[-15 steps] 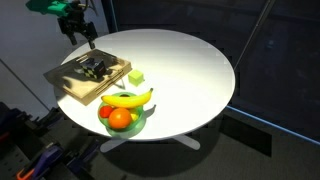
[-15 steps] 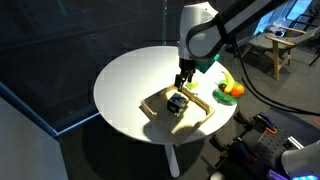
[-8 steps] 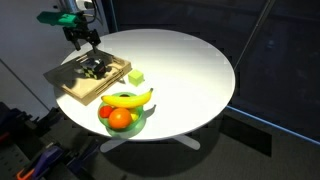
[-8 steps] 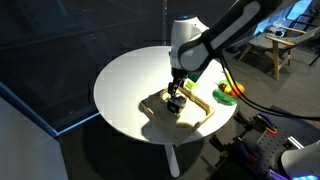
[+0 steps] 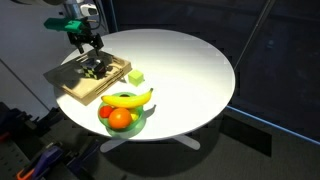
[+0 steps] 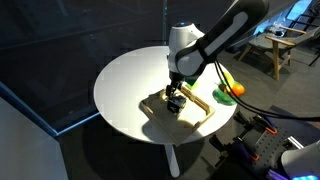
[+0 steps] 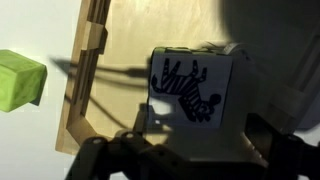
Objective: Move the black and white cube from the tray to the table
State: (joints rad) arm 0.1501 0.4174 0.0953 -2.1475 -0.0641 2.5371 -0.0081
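Note:
The black and white cube [image 7: 195, 90] sits in the light-wood tray [image 7: 130, 60] on the round white table [image 5: 190, 70]. In both exterior views the cube [image 5: 97, 71] [image 6: 175, 104] lies in the middle of the tray [image 5: 70, 88] [image 6: 153, 104]. My gripper [image 7: 190, 152] hangs low over the cube with a dark finger on each side of it. The jaws stand open, with a gap showing on the right side of the cube [image 5: 92, 60]. It shows in both exterior views [image 6: 176, 94], just above the cube.
A yellow-green block [image 7: 20, 80] [image 5: 136, 76] lies on the table just outside the tray's edge. A green bowl [image 5: 138, 122] with a banana [image 5: 130, 99] and round fruit stands near the table's edge beside the tray. A chair and clutter stand off the table.
The gripper has come down from above the tray's far side to sit just over the cube, its fingers now either side of it. The cube has not moved.

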